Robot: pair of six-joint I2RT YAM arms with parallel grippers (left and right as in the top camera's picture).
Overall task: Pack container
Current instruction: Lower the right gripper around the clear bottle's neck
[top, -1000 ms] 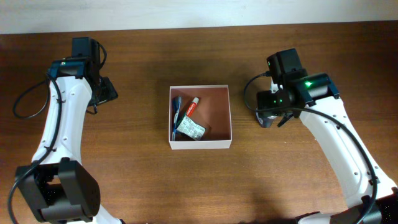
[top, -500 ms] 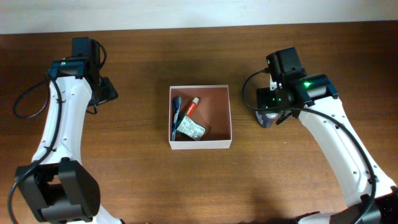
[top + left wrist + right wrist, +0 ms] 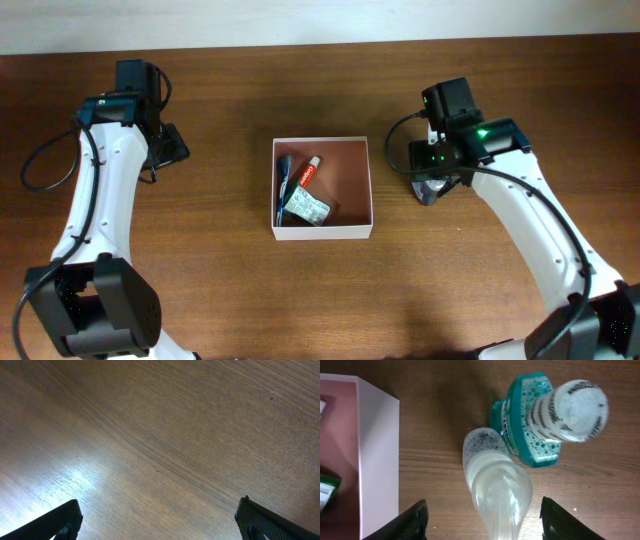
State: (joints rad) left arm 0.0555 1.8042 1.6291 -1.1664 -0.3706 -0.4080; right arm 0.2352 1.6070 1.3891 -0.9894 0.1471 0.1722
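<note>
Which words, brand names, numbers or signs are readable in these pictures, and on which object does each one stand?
No text can be read with certainty.
The red and white tube in the container: its print is too small to read.
The green and white packet in the same container: its dark print is too small to read.
The teal bottle: the dark marks on its pale neck are blurred and unreadable.

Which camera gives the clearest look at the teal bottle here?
The right wrist view: the teal bottle shows whole, teal body and whitish cap, beside a clear bottle. Overhead, the right hand covers nearly all of it. The left wrist view shows only the wooden table.
</note>
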